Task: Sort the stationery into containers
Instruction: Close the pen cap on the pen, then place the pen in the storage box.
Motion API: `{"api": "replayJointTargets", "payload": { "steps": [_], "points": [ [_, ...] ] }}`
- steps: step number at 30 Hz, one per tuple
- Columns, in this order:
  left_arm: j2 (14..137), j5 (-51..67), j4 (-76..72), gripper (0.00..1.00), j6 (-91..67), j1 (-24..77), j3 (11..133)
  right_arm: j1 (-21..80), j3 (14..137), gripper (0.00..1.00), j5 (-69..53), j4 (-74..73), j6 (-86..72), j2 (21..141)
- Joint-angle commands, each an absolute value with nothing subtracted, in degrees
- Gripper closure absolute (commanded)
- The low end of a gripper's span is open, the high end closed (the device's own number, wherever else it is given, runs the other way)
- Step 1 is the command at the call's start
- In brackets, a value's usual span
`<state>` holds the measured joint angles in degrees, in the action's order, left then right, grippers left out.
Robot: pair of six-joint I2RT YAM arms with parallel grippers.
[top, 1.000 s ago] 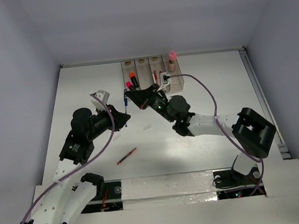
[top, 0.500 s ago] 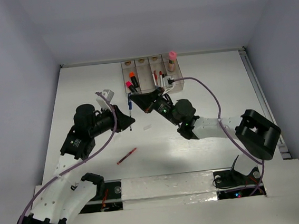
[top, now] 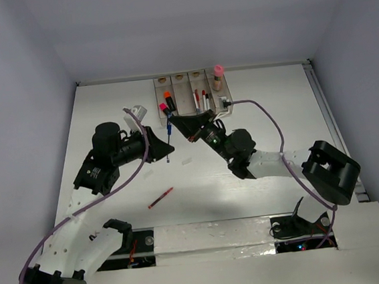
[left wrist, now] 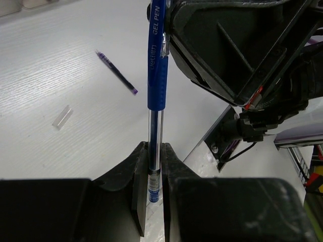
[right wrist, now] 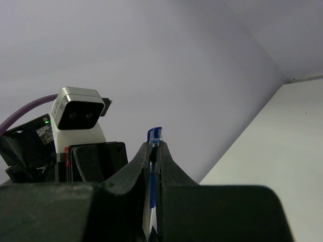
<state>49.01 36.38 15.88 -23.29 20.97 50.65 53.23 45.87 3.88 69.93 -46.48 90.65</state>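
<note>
Two robot arms meet over the white worktop (top: 105,106), both clamped on one blue pen (top: 168,136). The left gripper (left wrist: 153,151) is pinched tight on the pen's clear lower barrel, and the right gripper (right wrist: 154,151) is closed on its other end. The pen is held between them just in front of the row of containers (top: 181,82), where two highlighters (top: 167,97) lie in the leftmost bin. A red pen (top: 160,198) lies alone nearer the arms' bases.
</note>
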Motion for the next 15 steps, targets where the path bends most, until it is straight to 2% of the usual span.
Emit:
{"api": "replayJointTargets", "payload": {
  "steps": [1,4,5,7,8,10,11,13,14,15],
  "points": [
    [48.51,30.84,-9.32,1.0,-26.28,19.16,56.43,58.18,42.97,1.0,-8.71,56.36,-43.35,90.01],
    [47.99,32.69,-7.04,1.0,-26.11,19.16,52.13,56.43,48.31,1.0,-4.06,47.94,-40.97,87.19],
    [47.81,33.91,-5.12,0.89,-25.32,19.16,50.99,55.64,49.73,1.0,-2.3,46.68,-40.61,86.93],
    [47.29,34.89,-2.74,0.77,-24.18,19.16,47.65,52.48,54.11,1.0,-1.24,45.1,-39.64,87.62],
    [47.11,35.07,-0.55,0.66,-23.04,19.16,46.77,51.34,55.88,1.0,-0.36,44.3,-39.64,88.15],
    [46.06,35.24,1.22,0.56,-21.89,19.16,44.22,48.01,59.31,1.0,-0.35,43.6,-39.47,90.95],
    [45.27,35.42,2.88,0.47,-20.84,19.16,43.6,46.94,62.81,1.0,1.65,43.07,-39.29,92.01],
    [44.39,35.25,4.39,0.41,-19.6,19.16,42.72,43.44,66.6,1.0,2.02,40.62,-39.11,94.21],
    [44.04,35.07,6.05,0.34,-18.73,19.16,42.71,42.37,68.97,1.0,3.85,40.69,-38.5,95.96],
    [43.25,34.98,6.85,0.31,-17.15,19.16,42.98,41.41,70.13,1.0,5.43,40.52,-37.71,96.93]
  ]
}}
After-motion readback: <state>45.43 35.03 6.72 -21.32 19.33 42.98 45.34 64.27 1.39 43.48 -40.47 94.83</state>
